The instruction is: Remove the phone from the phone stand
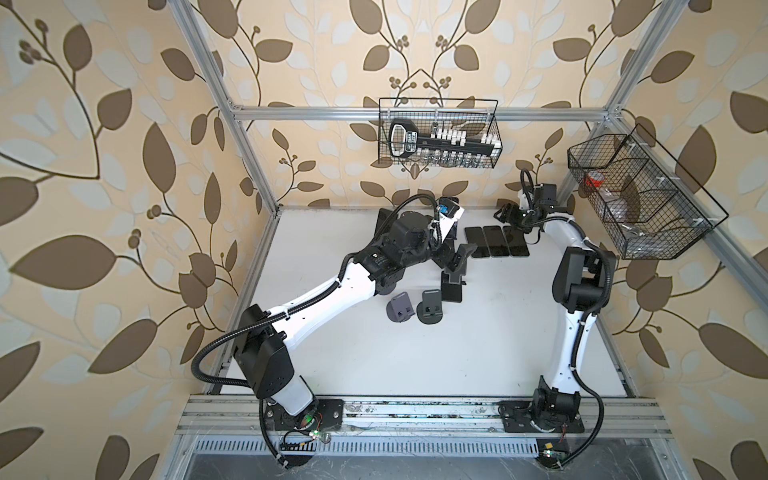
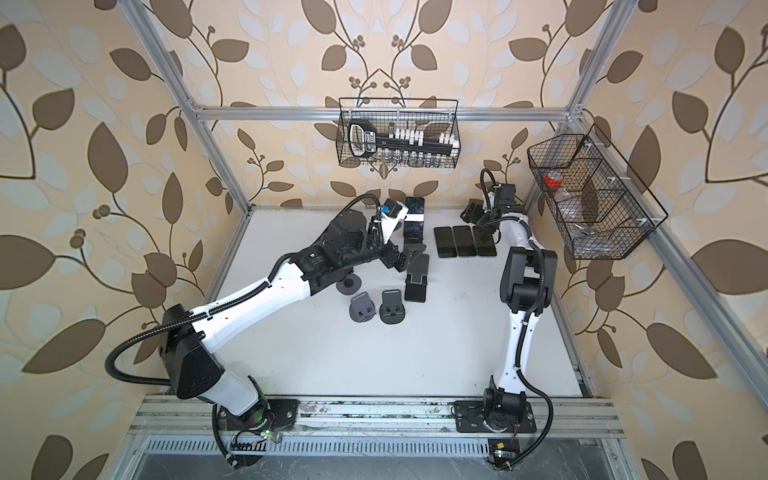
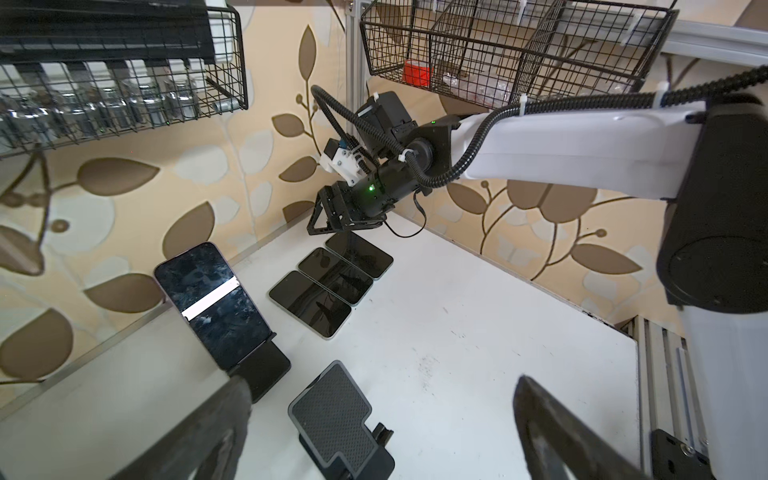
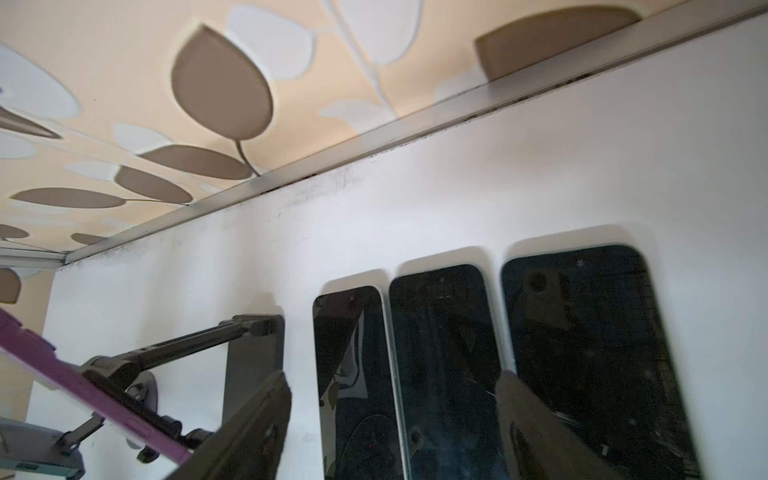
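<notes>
A phone (image 3: 212, 299) with a dark screen leans in a black phone stand (image 3: 266, 370) near the back wall; a top view shows that phone (image 2: 414, 220) just past my left wrist. My left gripper (image 3: 380, 382) is open with nothing in it. It hangs over an empty stand (image 3: 332, 419), beside the phone's stand. In the right wrist view the phone (image 4: 83, 390) shows a purple edge. My right gripper (image 4: 392, 399) is open above three phones (image 4: 449, 374) lying flat, holding nothing. In both top views it sits at the back right (image 1: 505, 214).
Three flat phones (image 1: 496, 241) lie in a row at the back. Two small grey stands (image 1: 401, 309) (image 1: 432, 305) and a round one (image 2: 349, 284) stand mid-table. Wire baskets hang on the back wall (image 1: 440, 133) and the right wall (image 1: 640, 199).
</notes>
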